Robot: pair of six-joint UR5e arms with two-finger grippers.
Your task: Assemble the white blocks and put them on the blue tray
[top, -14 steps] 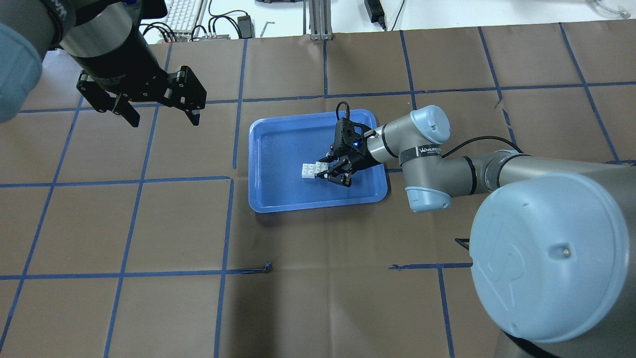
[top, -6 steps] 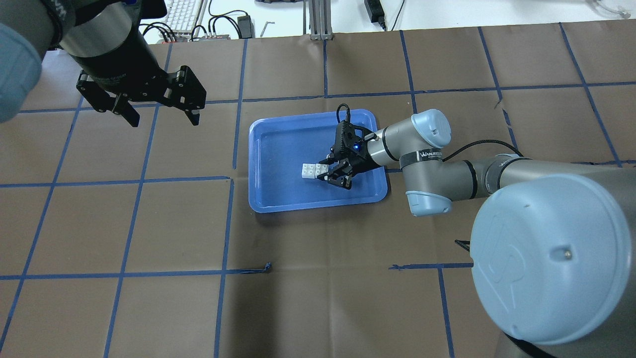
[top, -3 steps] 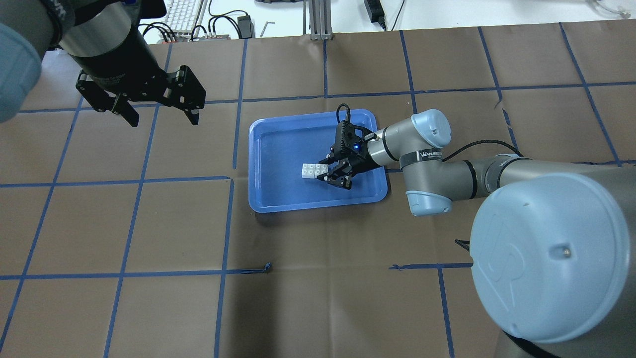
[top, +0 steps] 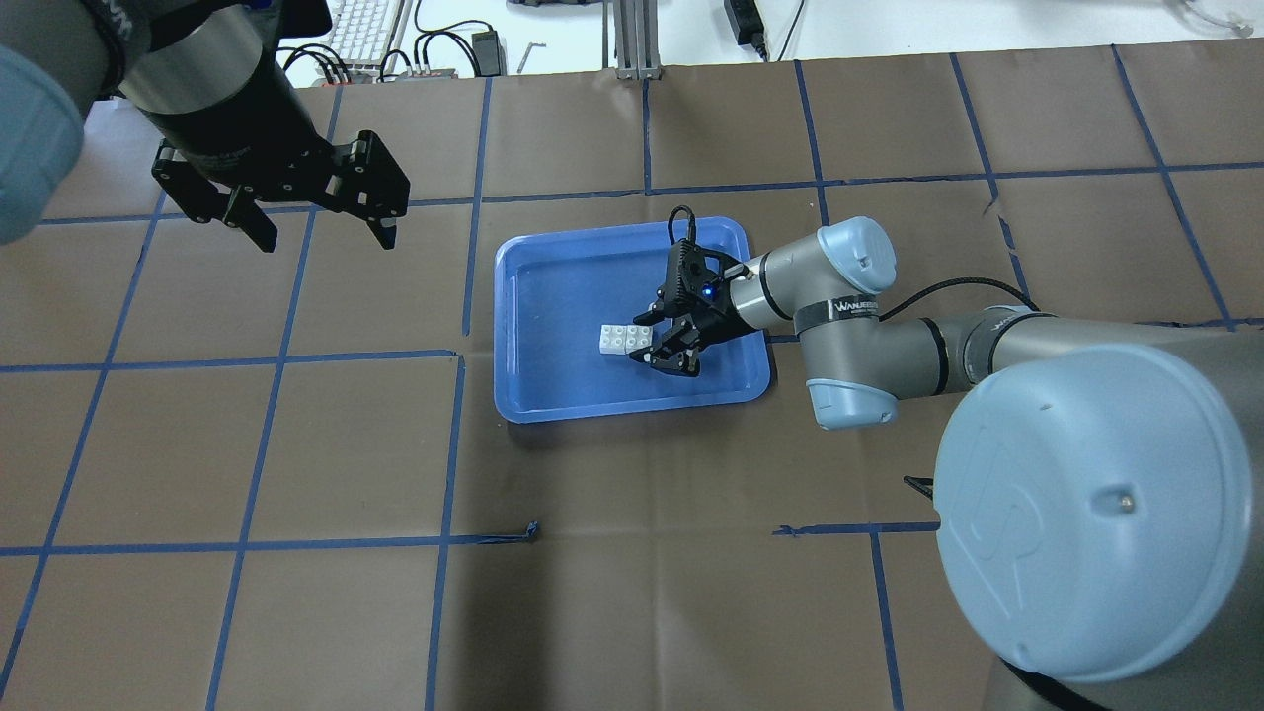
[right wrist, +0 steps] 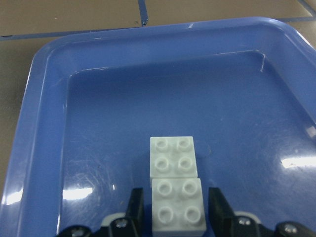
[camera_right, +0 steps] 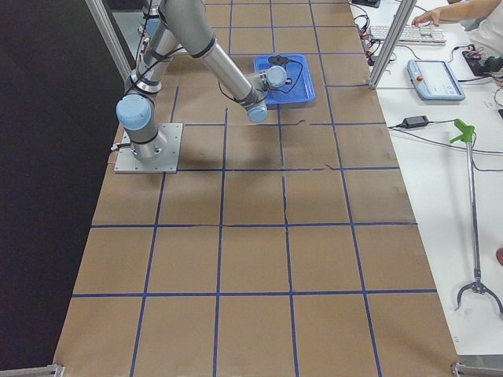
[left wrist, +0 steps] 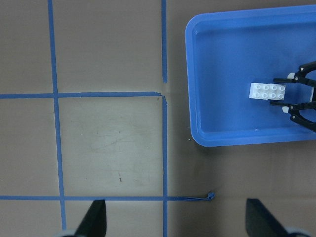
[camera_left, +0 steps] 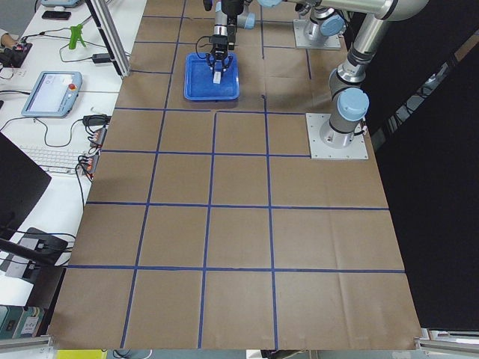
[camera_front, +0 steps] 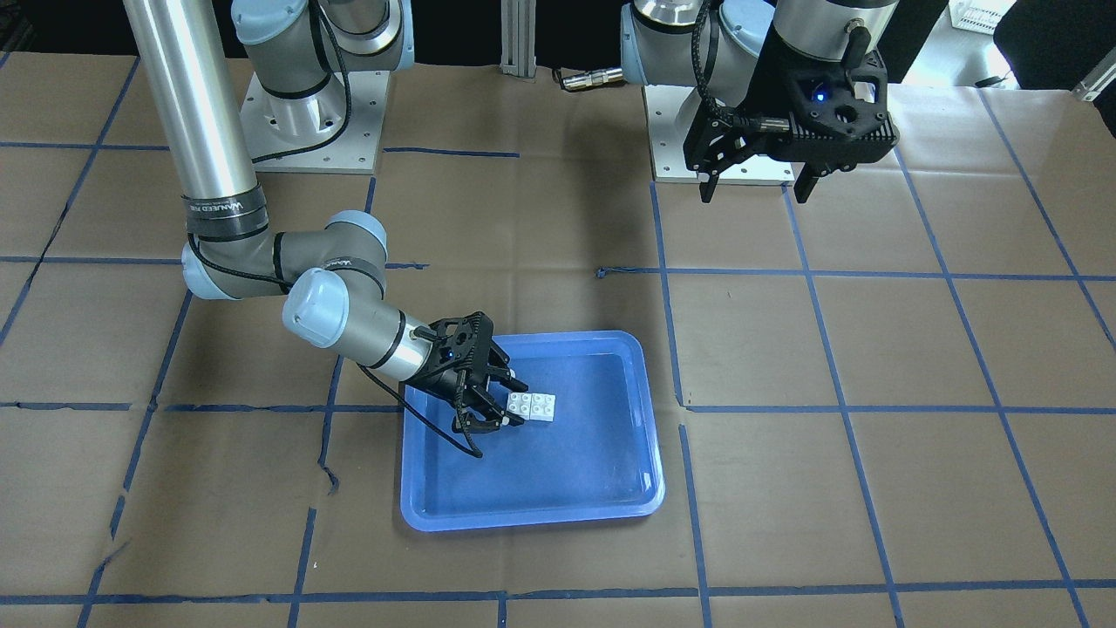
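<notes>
The two white blocks [top: 624, 339] lie joined side by side, studs up, on the floor of the blue tray [top: 632, 407]. They also show in the front view [camera_front: 532, 406], the left wrist view [left wrist: 267, 91] and the right wrist view [right wrist: 173, 158]. My right gripper [top: 644, 341] is low in the tray. Its fingers [right wrist: 137, 197] flank the nearer block with small gaps on both sides, so it is open. My left gripper [top: 326, 240] hangs open and empty, high over the table to the left of the tray.
The blue tray [camera_front: 532, 515] sits mid-table on brown paper marked with a blue tape grid. The arm bases [camera_front: 305, 113] stand at the robot's edge. A keyboard, cables and a tablet [camera_left: 52, 90] lie beyond the far table edge.
My right wrist has shifted slightly and its fingers stand a little wider around the block. The blocks and the left arm have not moved.
</notes>
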